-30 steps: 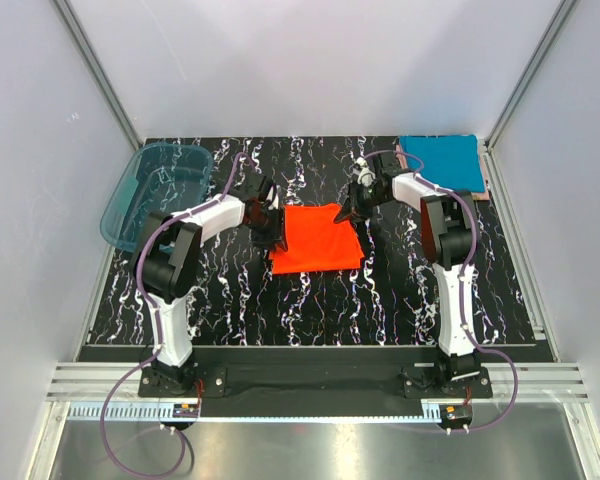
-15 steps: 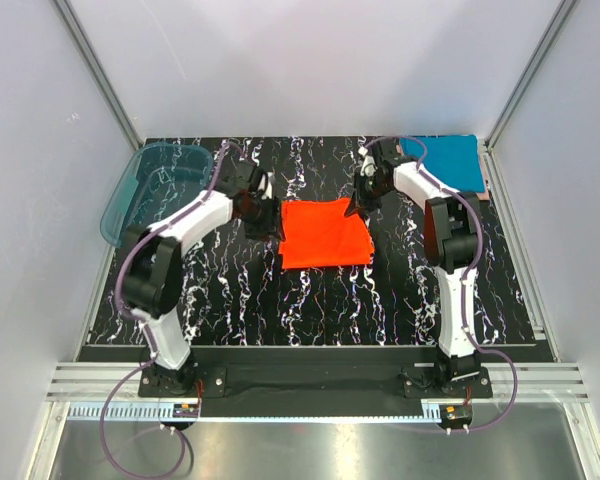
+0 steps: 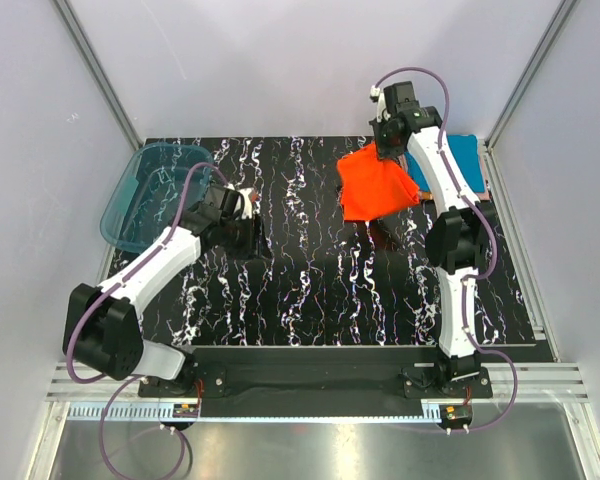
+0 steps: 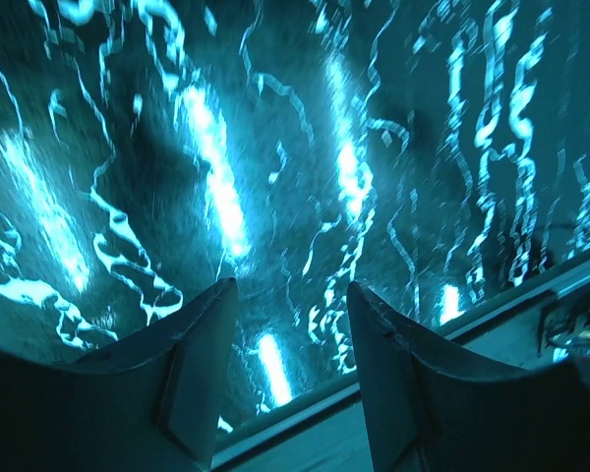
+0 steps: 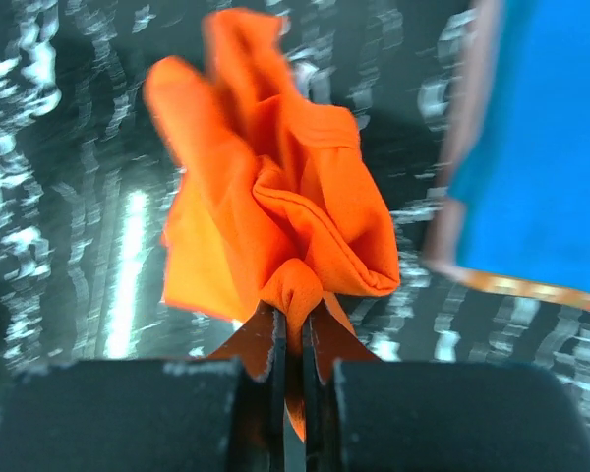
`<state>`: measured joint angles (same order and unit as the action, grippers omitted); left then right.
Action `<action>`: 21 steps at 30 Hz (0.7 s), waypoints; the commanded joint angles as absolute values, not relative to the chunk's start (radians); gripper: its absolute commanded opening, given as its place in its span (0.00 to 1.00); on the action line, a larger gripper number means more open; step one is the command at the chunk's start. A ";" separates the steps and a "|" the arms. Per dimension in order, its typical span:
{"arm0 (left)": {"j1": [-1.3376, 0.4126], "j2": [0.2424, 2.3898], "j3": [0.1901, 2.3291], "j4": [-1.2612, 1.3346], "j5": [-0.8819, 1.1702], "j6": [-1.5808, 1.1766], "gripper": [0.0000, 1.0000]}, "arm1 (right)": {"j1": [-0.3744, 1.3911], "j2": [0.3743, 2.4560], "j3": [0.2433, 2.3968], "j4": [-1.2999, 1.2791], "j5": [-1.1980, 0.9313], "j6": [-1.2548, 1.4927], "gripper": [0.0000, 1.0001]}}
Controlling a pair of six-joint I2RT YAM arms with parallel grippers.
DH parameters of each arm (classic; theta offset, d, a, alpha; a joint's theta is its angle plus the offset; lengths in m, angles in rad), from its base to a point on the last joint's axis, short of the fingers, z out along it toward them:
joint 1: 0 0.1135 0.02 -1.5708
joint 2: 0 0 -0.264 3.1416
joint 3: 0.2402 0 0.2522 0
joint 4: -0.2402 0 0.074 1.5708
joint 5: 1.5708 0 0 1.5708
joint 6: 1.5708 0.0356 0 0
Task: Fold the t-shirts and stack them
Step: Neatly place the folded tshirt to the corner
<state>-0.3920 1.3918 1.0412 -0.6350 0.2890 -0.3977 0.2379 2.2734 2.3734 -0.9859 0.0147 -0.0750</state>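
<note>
Top view: R gripper [image 3: 381,152] sits high over the far-right part of the marbled black table [image 3: 310,290], approx. 1 o'clock from table centre. R wrist view: its jaws are clamped tight on a pinch of the orange-red t-shirt [image 5: 275,226], w/ cloth squeezed between the fingers [image 5: 265,359] and almost no gap. The shirt [image 3: 375,190] hangs from that pinch bunched and creased, not flat, w/ loose folds spreading toward 6–7 o'clock below the gripper. Its shadow falls on the table just at 6 o'clock of it; whether the lower edge touches the surface can't be told. Teal blue folded t-shirt [image 3: 462,162] lies square at the far-right corner, approx. 2 o'clock from centre, just beside the hanging shirt on its 3 o'clock side; the R arm crosses part of it. R wrist view shows a pinkish-orange edge [image 5: 531,287] sticking out under the teal one [image 5: 541,147], i.e. the teal shirt is on top of another. L gripper [image 3: 242,208] is at approx. 9–10 o'clock from centre, well apart from both shirts. L wrist view: L gripper [image 4: 290,290] jaws are spread, nothing between them, only table pattern [image 4: 275,147] below. Translucent teal tub [image 3: 145,190] sits at the far-left edge, approx. 10 o'clock, near the L gripper.
</note>
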 commanded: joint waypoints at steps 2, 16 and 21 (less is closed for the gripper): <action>-0.388 1.347 1.019 -0.601 0.333 -0.387 0.54 | 0.215 2.273 2.447 -1.058 0.182 -0.173 0.00; -0.388 1.407 1.009 -0.581 0.371 -0.399 0.54 | 0.131 2.256 2.560 -1.006 0.288 -0.278 0.00; -0.388 1.425 1.038 -0.606 0.367 -0.388 0.54 | 0.098 2.279 2.603 -0.996 0.261 -0.287 0.00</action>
<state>-0.3920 1.4147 1.0100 -0.6189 0.3405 -0.3973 0.1139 2.2753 2.5370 -1.0355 0.2504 -0.2562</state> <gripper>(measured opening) 0.540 0.044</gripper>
